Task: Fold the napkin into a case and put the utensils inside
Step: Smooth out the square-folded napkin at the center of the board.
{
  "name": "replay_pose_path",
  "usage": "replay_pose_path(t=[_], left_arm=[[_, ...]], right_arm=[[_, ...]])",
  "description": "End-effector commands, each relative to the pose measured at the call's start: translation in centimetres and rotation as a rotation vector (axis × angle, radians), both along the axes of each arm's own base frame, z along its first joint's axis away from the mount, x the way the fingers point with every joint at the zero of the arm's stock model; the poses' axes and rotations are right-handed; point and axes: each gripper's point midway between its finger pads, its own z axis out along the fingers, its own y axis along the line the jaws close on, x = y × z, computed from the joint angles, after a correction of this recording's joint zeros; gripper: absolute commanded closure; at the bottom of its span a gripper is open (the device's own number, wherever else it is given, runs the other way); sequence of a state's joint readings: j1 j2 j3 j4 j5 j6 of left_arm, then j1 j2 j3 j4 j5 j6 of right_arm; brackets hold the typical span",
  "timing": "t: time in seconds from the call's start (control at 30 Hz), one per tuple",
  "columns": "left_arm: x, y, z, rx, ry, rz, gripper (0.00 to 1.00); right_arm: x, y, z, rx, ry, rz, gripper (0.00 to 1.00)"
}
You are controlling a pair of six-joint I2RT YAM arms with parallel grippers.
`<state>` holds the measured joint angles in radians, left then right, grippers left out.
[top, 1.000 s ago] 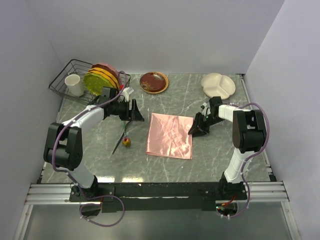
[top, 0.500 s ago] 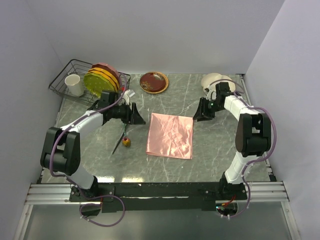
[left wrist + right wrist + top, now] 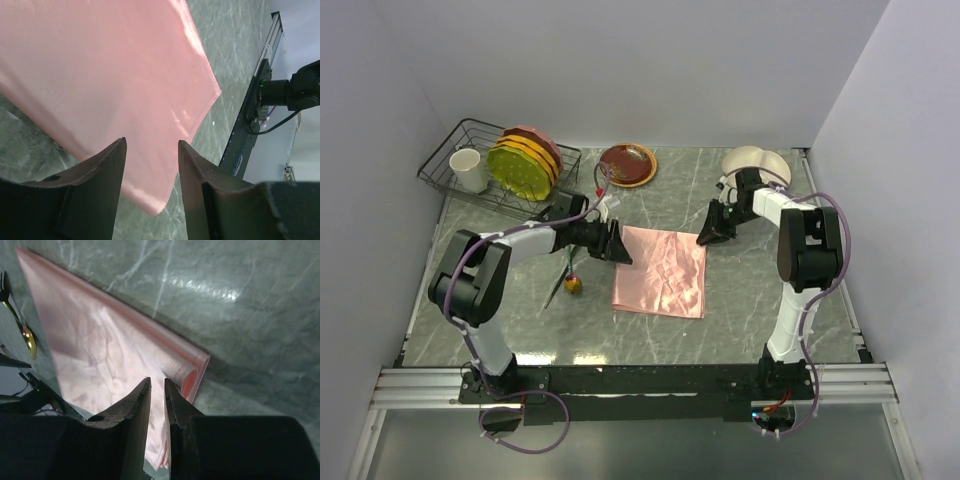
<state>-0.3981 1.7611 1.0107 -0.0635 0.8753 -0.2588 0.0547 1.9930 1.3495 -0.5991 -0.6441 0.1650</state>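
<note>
Wire rack (image 3: 448,160) at the far left corner of the table (image 3: 750,300), with a white cup (image 3: 470,170) and upright green, yellow and pink plates (image 3: 525,165). Next, left gripper (image 3: 618,245) over the left edge of the napkin (image 3: 660,275), jaws parted, clamping nothing. Utensils (image 3: 565,272) side by side on bare table, just left of the napkin, apart from it. Napkin at table centre, salmon-pink, folded into a flat rectangle. Brown plate (image 3: 627,164) at the far edge. Right gripper (image 3: 705,238) at the napkin's far right corner, jaws nearly together, thin slit between; any pinch not discernible. Cream plate (image 3: 755,158) at the far right corner.
</note>
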Motion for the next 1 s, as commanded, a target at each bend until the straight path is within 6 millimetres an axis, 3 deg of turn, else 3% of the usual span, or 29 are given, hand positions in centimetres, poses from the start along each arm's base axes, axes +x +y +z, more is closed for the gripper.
replay_pose_path(t=[0.0, 0.23, 0.37, 0.5, 0.53, 0.6, 0.63, 0.7, 0.73, 0.8, 0.83, 0.87, 0.9, 0.93, 0.97], left_arm=[[0.6, -1.1, 0.4, -0.027, -0.055, -0.052, 0.49], [0.1, -0.5, -2.2, 0.029, -0.027, -0.072, 0.50], [0.2, -0.5, -1.1, 0.017, -0.052, -0.069, 0.48], [2.3, -0.6, 4.8, -0.013, -0.262, -0.021, 0.35], [3.3, -0.3, 7.7, -0.006, -0.351, 0.015, 0.24], [4.3, 0.2, 10.8, 0.010, -0.478, 0.040, 0.13], [4.7, 0.6, 13.9, 0.008, -0.567, 0.067, 0.01], [5.7, 1.6, 16.8, 0.037, -0.702, 0.120, 0.01], [5.5, 2.0, 19.3, 0.029, -0.798, 0.122, 0.01], [6.0, 2.3, 22.2, 0.001, -0.894, 0.169, 0.01], [5.9, 2.4, 23.3, -0.023, -0.921, 0.192, 0.01], [6.3, 2.2, 25.0, -0.078, -0.965, 0.224, 0.01], [6.7, 2.2, 25.6, -0.113, -0.948, 0.284, 0.01], [7.5, 2.0, 25.1, -0.123, -0.906, 0.318, 0.01], [8.3, 1.9, 24.9, -0.132, -0.867, 0.354, 0.01]], right_arm=[[3.4, 0.3, 0.8, 0.008, -0.075, -0.055, 0.77], [3.9, 0.3, -1.1, 0.024, -0.014, -0.115, 0.78], [4.1, 0.2, 0.2, 0.041, -0.039, -0.110, 0.77], [4.7, 0.9, 6.0, 0.103, -0.176, -0.044, 0.69], [4.6, 1.1, 8.8, 0.121, -0.236, -0.027, 0.61], [4.9, 1.3, 12.2, 0.134, -0.341, 0.013, 0.47], [4.7, 1.4, 14.9, 0.133, -0.412, 0.028, 0.31], [5.0, 1.0, 18.1, 0.105, -0.530, 0.051, 0.17], [4.9, 0.9, 20.6, 0.088, -0.618, 0.064, 0.00], [5.2, 0.5, 23.2, 0.045, -0.737, 0.082, 0.00], [5.3, 0.5, 25.4, 0.045, -0.825, 0.089, 0.00], [5.4, 0.9, 26.0, 0.069, -0.850, 0.085, 0.00], [6.2, 0.3, 26.3, 0.061, -0.856, 0.004, 0.00], [7.2, 0.6, 26.9, 0.106, -0.874, -0.044, 0.00], [7.3, 0.7, 26.7, 0.190, -0.797, -0.094, 0.00]])
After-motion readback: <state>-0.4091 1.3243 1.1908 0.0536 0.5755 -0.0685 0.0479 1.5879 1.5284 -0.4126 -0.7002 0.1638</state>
